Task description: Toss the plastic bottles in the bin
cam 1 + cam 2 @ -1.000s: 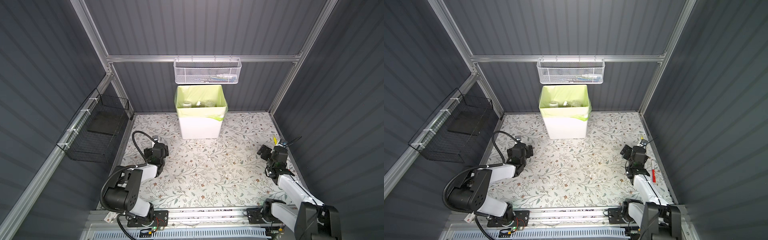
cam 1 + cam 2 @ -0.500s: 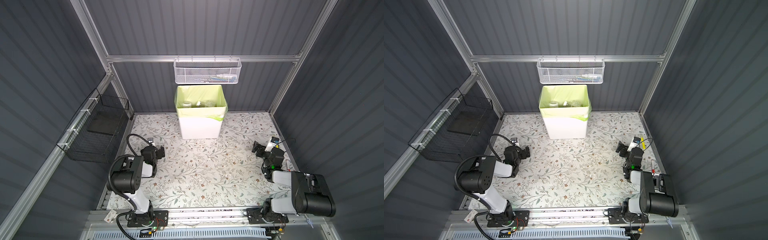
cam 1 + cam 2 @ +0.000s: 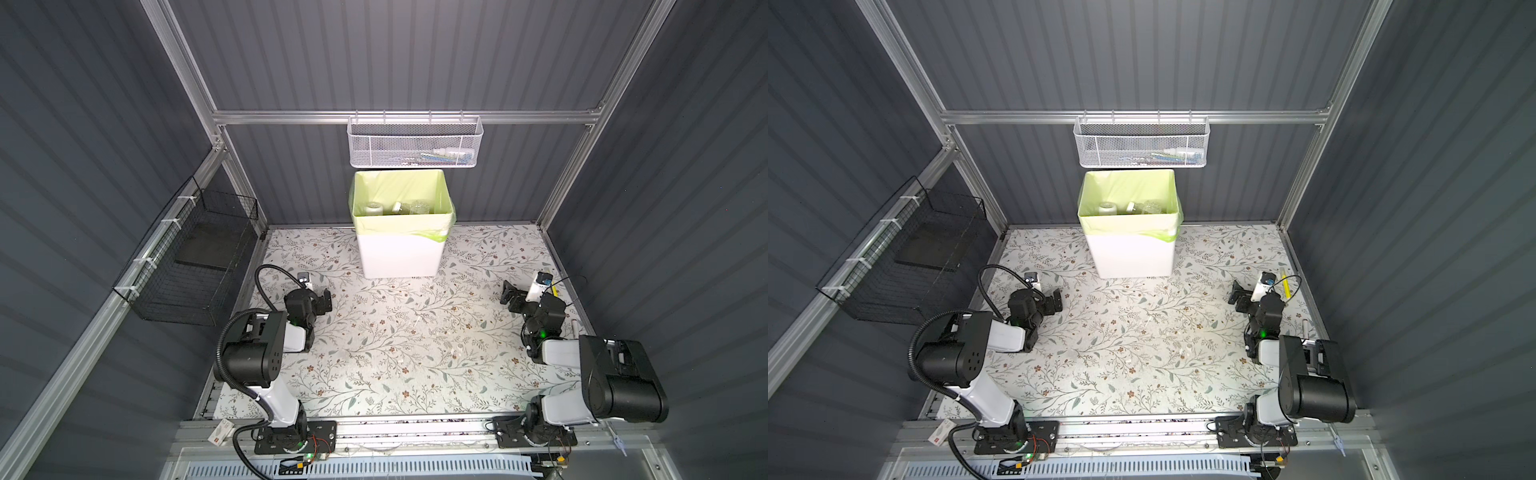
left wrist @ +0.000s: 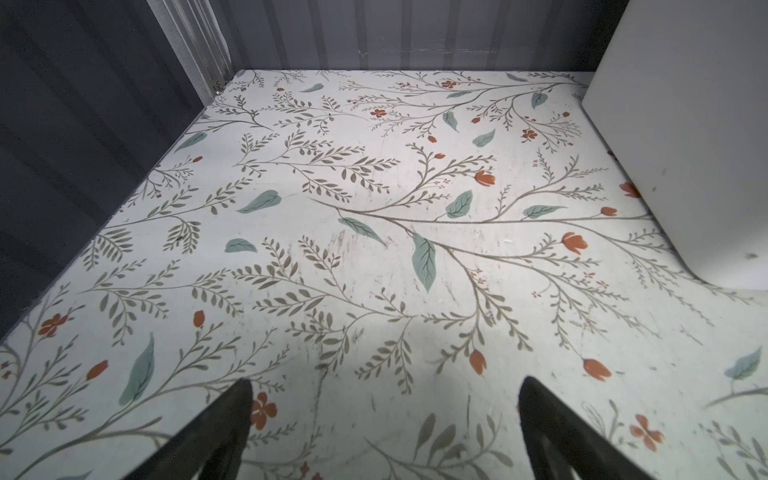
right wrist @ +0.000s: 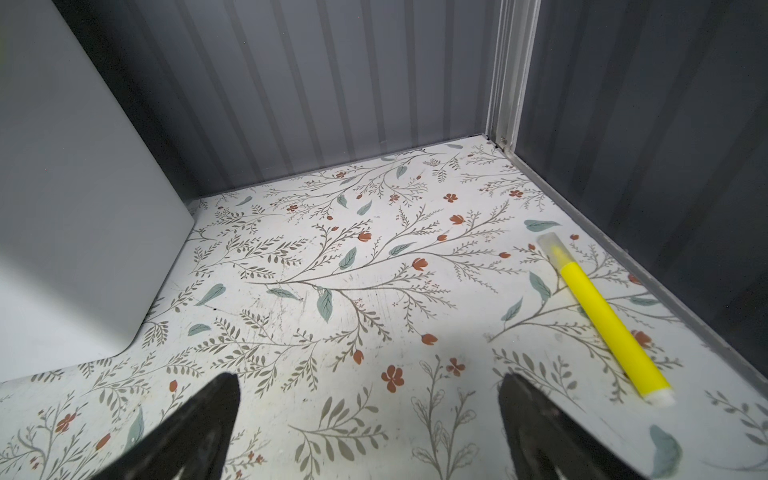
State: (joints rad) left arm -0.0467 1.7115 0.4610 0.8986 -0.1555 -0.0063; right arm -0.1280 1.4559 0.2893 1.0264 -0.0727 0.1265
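Over the last second your left arm [image 3: 253, 353] and right arm [image 3: 615, 386] folded up to rest. The left hand [image 4: 384, 386] and right hand [image 5: 370, 380] sat low over the worktop [image 3: 415, 340], both spread and empty. The plastic bottles [image 3: 397, 207] lay in the bin [image 3: 401, 257], ahead of and between the hands; the task looked finished.

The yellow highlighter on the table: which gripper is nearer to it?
Right. The right gripper sits just beside the yellow highlighter, not touching it; the left gripper is far across the table.
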